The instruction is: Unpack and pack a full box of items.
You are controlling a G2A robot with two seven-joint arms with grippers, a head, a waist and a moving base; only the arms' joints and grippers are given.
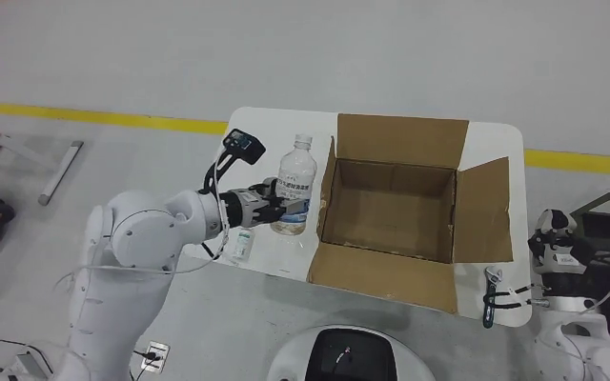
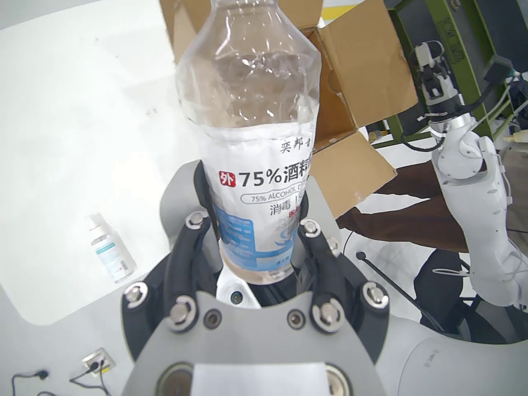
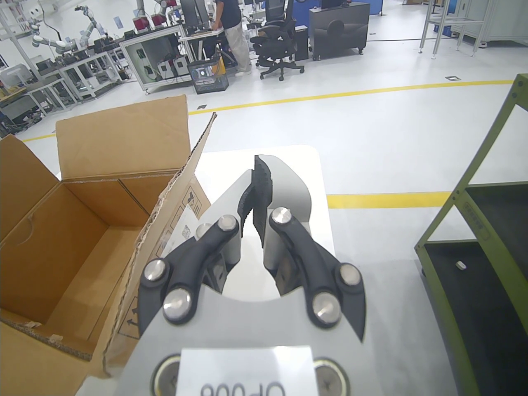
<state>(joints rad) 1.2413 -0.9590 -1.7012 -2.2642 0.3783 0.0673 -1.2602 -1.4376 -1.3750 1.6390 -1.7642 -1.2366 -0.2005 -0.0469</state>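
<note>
The left pincer [image 2: 253,208] is clamped on the lower, labelled half of a clear bottle [image 2: 247,96], one finger on each side, so the bottle's clear shoulder and white cap stick out well past the fingertips. From above, the bottle sits over the table [image 1: 257,133], just beside the left flap of the open box [image 1: 400,143]; whether its base touches the table I cannot tell. A small bottle [image 1: 243,245] lies on the table near the left pincer, toward the near edge. The right pincer [image 3: 256,199] sits to the right of the box, its pads pressed together on nothing.
</note>
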